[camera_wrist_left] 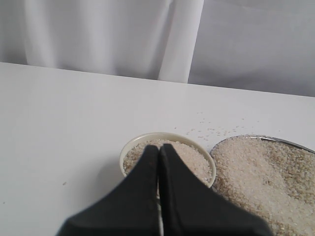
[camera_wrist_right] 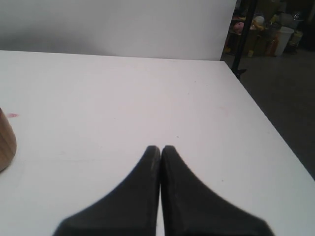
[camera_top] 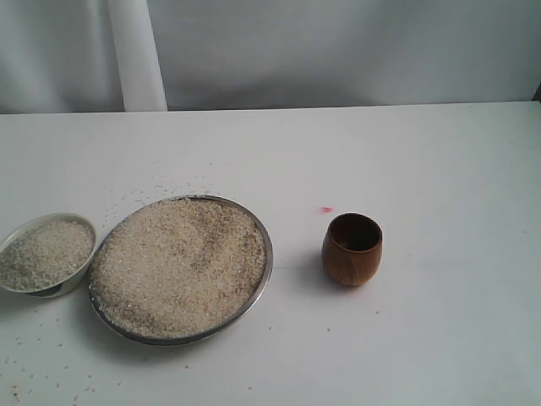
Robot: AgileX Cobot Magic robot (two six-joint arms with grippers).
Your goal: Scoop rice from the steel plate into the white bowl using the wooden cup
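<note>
The steel plate [camera_top: 265, 241] lies left of the table's middle, heaped with rice [camera_top: 177, 266]. Touching its left side is the white bowl [camera_top: 21, 228], also holding rice. Upright and empty, the wooden cup [camera_top: 352, 249] stands to the right of the plate. Neither gripper shows in the exterior view. My left gripper [camera_wrist_left: 158, 147] is shut and empty, its tips in front of the white bowl [camera_wrist_left: 133, 143], with the steel plate [camera_wrist_left: 261, 138] beside it. My right gripper [camera_wrist_right: 160, 148] is shut and empty over bare table, apart from the wooden cup [camera_wrist_right: 6, 142] at the picture's edge.
Loose grains are scattered on the white table [camera_top: 439, 169] behind the plate and near the front left corner. A small red mark [camera_top: 326, 209] lies by the cup. A white curtain hangs behind. The table's right edge [camera_wrist_right: 256, 105] drops off to a dark floor.
</note>
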